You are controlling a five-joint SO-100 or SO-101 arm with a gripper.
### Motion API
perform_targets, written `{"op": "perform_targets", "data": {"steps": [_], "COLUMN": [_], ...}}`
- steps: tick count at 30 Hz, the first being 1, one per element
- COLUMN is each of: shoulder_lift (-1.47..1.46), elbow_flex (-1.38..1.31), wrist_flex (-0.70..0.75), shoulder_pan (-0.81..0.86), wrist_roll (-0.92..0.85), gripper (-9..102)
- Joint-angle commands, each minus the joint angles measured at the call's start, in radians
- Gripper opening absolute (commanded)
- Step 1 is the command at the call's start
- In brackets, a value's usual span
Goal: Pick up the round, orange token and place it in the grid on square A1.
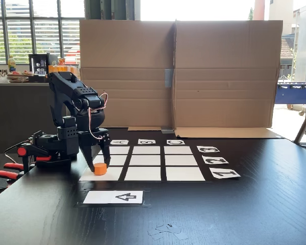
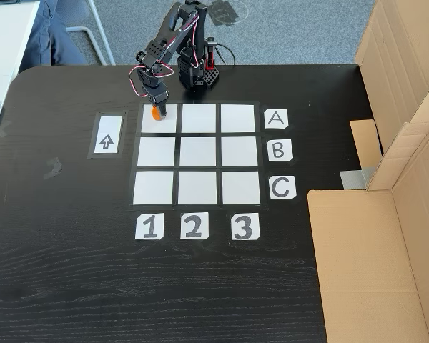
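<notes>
Gripping: the round, orange token (image 1: 100,169) is flanked by the gripper (image 1: 97,164), jaws narrow around it.
Token place: it is set on square A1 (image 2: 159,119), a corner cell of the grid (image 2: 197,154).
Side fixed view: token base is seen on the white square.
Top fixed view: token (image 2: 156,113) is largely hidden under the gripper (image 2: 157,111).

Arm (image 1: 74,109) is all matte black, chunky printed links with boxy servo housings. Thin red/white wire bundle loops loose off the wrist joint (image 1: 94,120) and shows as a curl beside the upper link in a fixed view (image 2: 139,71). End effector (image 1: 98,162) has two tapered black fingers (image 1: 86,155). Base block (image 1: 56,148) black, perforated faces on the servo case. Orange-red clamp handles (image 1: 10,171) with a round red knob (image 1: 22,151) sit at the base. A red part is also at the base (image 2: 209,51).
</notes>
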Motion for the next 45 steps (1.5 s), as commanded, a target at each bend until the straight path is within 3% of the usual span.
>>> {"op": "perform_targets", "data": {"steps": [1,14,25,45], "shoulder_lift": [-0.003,-0.029,-0.02,0.138], "elbow_flex": [-0.02,-0.005,-0.035,-0.299], "wrist_flex": [-0.008,-0.018,-0.032,-0.037], "shoulder_pan": [-0.008,-0.017,0.032,0.353], "wrist_roll": [0.003,-0.005,-0.005,-0.044], "gripper": [11,32,32,33]}}
